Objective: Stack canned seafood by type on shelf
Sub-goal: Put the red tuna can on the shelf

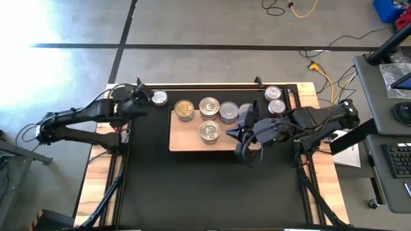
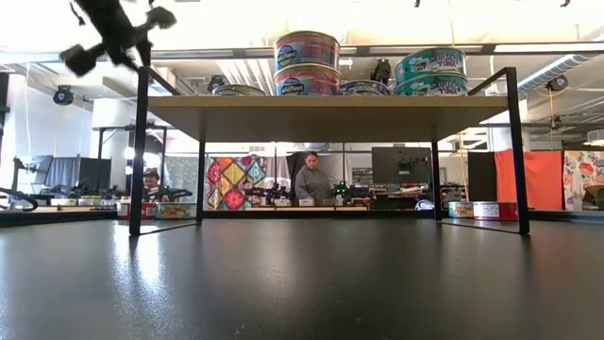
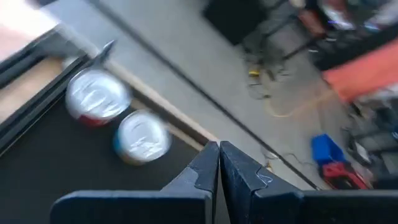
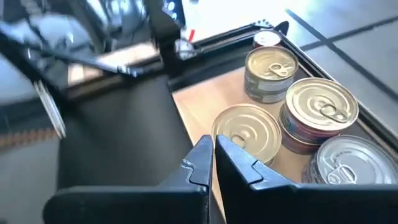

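Note:
The shelf point(image 1: 186, 142) is a pale wood board on black legs point(image 2: 330, 115), standing on the black mat. Several tins rest on it: a gold-lidded one point(image 1: 184, 110), a stack of two point(image 2: 307, 64), another stack point(image 2: 430, 71) and a single tin point(image 1: 209, 131). Two tins sit on the mat at far left, and two point(image 1: 275, 100) at far right. My left gripper point(image 3: 219, 158) is shut and empty, held in the air beside the far-left tins point(image 1: 145, 96). My right gripper point(image 4: 213, 155) is also shut and empty, above the shelf's right part point(image 1: 231, 133).
The mat point(image 1: 205, 186) has free room in front of the shelf. A black frame rail point(image 1: 212, 86) runs along the far edge. Beyond the table, people sit at desks point(image 2: 307, 179). Cables point(image 1: 321, 70) lie on the floor.

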